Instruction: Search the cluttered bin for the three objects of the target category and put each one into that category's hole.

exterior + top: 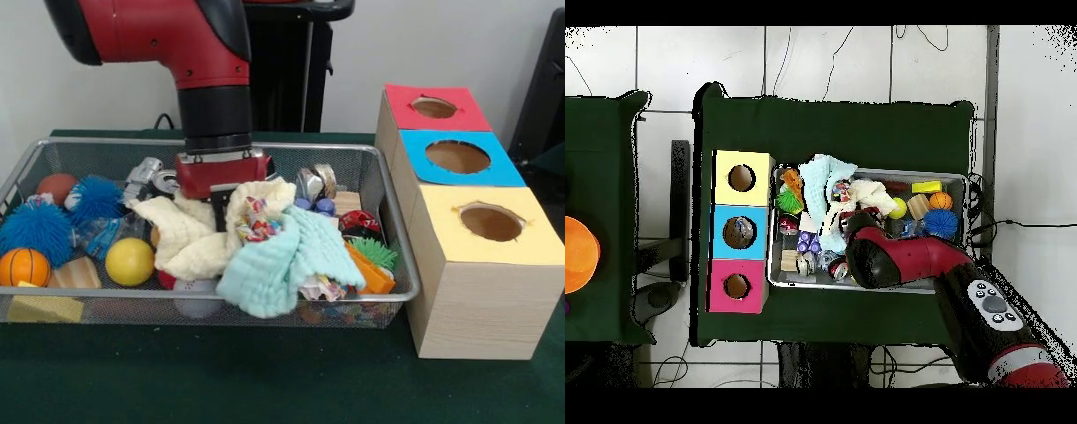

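1. Broadly, a dark green cloth covers the table, and a pale wall stands behind it; from overhead the floor shows as pale tiles, with a second green-covered table off to one side carrying something orange at its edge.
2. The pincer is sunk into the clutter of the wire mesh bin, and its fingers are hidden by the red wrist housing and the cloths, so it cannot be told whether it is open, closed or gripping anything.
3. Directly under and in front of the pincer lie a cream cloth and a light blue cloth, heaped over one another, with a crumpled patterned scrap between them.
4. To the pincer's one side in the front view sit a yellow ball, a fuzzy blue ball and an orange ball; to its other side a spiky green toy and an orange piece.
5. Beyond the bin's end, well apart from the pincer, stands the wooden box row with a red-topped hole, a blue-topped hole and a yellow-topped hole.
6. Only the overhead view shows the arm reaching in across the bin's long side, the second table, and dark shapes inside the blue and red holes; only the front view shows the bin's mesh walls and the wooden sides of the boxes.
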{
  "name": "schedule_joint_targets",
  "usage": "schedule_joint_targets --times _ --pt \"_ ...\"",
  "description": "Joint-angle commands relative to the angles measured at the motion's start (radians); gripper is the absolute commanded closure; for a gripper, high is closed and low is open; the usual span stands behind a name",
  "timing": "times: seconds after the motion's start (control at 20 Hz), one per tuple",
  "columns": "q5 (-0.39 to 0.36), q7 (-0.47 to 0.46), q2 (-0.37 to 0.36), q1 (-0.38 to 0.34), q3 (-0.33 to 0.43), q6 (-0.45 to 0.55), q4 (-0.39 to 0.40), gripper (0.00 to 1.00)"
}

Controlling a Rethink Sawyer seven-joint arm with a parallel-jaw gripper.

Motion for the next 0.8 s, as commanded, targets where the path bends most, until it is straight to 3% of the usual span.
schedule_joint_targets --times 0.05,0.45,0.8 --pt "0.143 0.300 0.005 0.111 -0.058 -0.089 0.152 1.00" --pt "0.253 0.279 -0.043 0.138 -0.076 -0.050 0.216 1.00" --pt "0.301 0.256 -0.048 0.149 -0.097 -0.084 0.254 1.00"
